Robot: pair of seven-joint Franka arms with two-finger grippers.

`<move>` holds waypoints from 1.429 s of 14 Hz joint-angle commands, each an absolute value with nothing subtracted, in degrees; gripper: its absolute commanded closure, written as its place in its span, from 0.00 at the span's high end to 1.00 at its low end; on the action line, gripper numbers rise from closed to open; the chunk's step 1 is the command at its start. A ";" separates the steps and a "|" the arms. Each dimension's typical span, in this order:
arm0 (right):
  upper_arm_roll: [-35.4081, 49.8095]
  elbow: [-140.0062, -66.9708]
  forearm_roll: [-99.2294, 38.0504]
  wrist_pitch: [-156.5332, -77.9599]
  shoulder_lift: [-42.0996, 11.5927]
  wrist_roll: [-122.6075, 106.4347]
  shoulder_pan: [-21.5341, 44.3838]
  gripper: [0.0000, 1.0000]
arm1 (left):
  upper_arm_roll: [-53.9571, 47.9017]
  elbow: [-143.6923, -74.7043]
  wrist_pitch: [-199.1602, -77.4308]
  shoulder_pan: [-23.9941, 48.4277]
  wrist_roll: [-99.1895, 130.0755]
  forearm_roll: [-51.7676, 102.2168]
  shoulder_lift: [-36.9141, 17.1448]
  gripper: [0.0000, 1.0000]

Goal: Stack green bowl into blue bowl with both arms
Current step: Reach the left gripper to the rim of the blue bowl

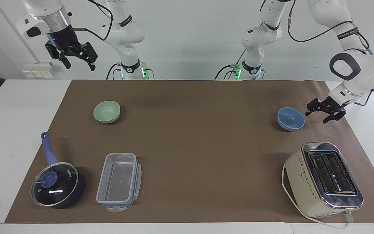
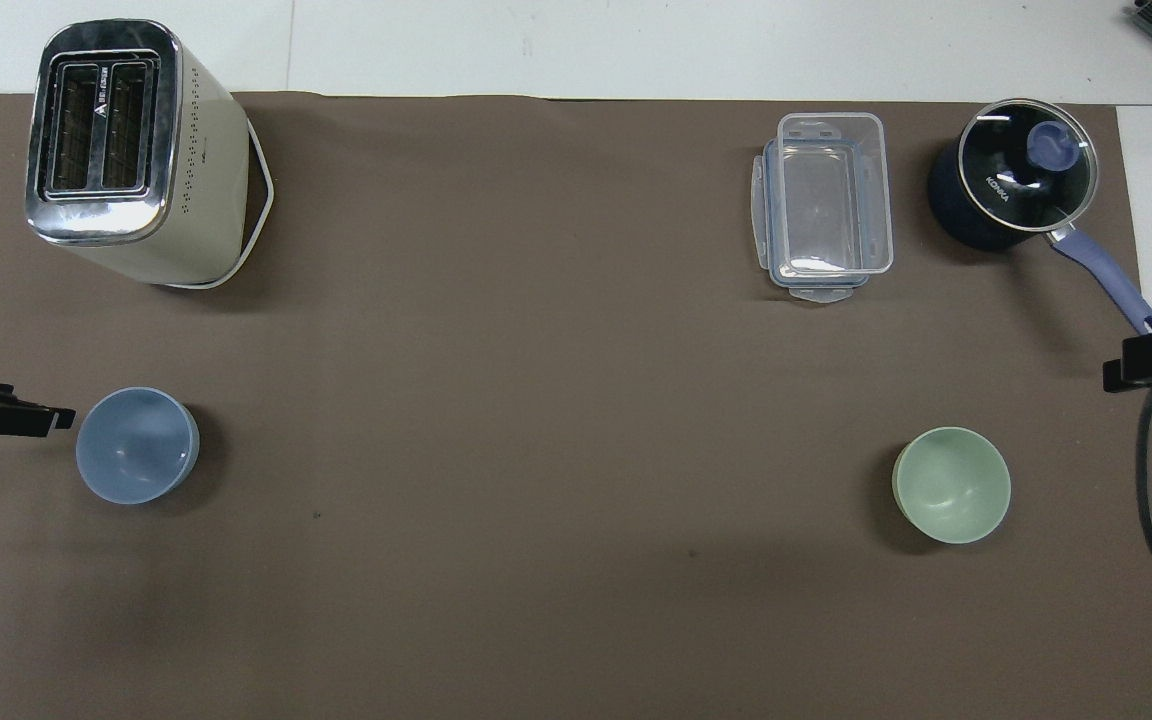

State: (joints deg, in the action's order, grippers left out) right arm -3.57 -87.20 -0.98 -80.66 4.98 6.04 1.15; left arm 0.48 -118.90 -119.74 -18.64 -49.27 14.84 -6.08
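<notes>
beside the blue bowl (image 1: 291, 119), left gripper (image 1: 323, 111) spread; only facing view shows right gripper (image 1: 76, 59) spread.

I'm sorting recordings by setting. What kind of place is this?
Likely a robotics lab staged as a kitchen: brown paper mat on a white table, cream two-slot toaster, lidded dark blue saucepan.

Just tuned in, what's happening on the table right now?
Nothing is held yet. The left gripper is low beside the blue bowl, fingers open, apparently lining up to grasp its rim. The right gripper waits, open, raised high above the table at the right arm's end. The green bowl sits untouched on the brown mat at that end. The two bowls sit well apart, so the stacking has not started.
</notes>
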 commanded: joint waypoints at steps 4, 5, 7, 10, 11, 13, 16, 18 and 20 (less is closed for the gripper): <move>-3.43 -88.59 -0.97 -80.07 6.33 5.62 0.62 1.00 | -0.09 -125.84 -128.30 -18.55 -51.77 18.62 -7.03 1.00; -3.43 -88.59 -0.97 -80.07 6.33 5.62 0.62 1.00 | -0.09 -127.77 -129.54 -18.46 -51.68 18.72 -6.34 1.00; -3.43 -88.59 -0.97 -80.07 6.33 5.62 0.62 1.00 | -0.09 -128.58 -129.38 -18.46 -51.33 18.72 -5.71 0.90; -3.43 -88.59 -0.97 -80.07 6.33 5.62 0.62 1.00 | -0.09 -128.85 -128.50 -19.07 -50.45 18.81 -5.36 0.25; -3.43 -88.59 -0.97 -80.07 6.33 5.62 0.62 1.00 | -0.09 -128.76 -128.06 -19.25 -50.54 18.81 -5.36 0.07; -3.43 -88.59 -0.97 -80.07 6.33 5.62 0.62 1.00 | -0.09 -128.41 -126.66 -19.42 -50.54 18.81 -5.36 0.00; -3.43 -88.68 -0.97 -80.07 6.50 5.62 0.62 1.00 | -0.09 -128.06 -125.60 -19.34 -50.54 18.72 -5.36 0.00; -3.43 -88.68 -0.97 -80.07 6.50 5.62 0.62 1.00 | -0.09 -128.06 -123.94 -18.73 -50.45 18.81 -3.62 0.00; -3.43 -88.68 -0.97 -80.07 6.50 5.62 0.62 1.00 | -0.09 -128.14 -121.83 -17.76 -47.66 18.72 -1.07 0.00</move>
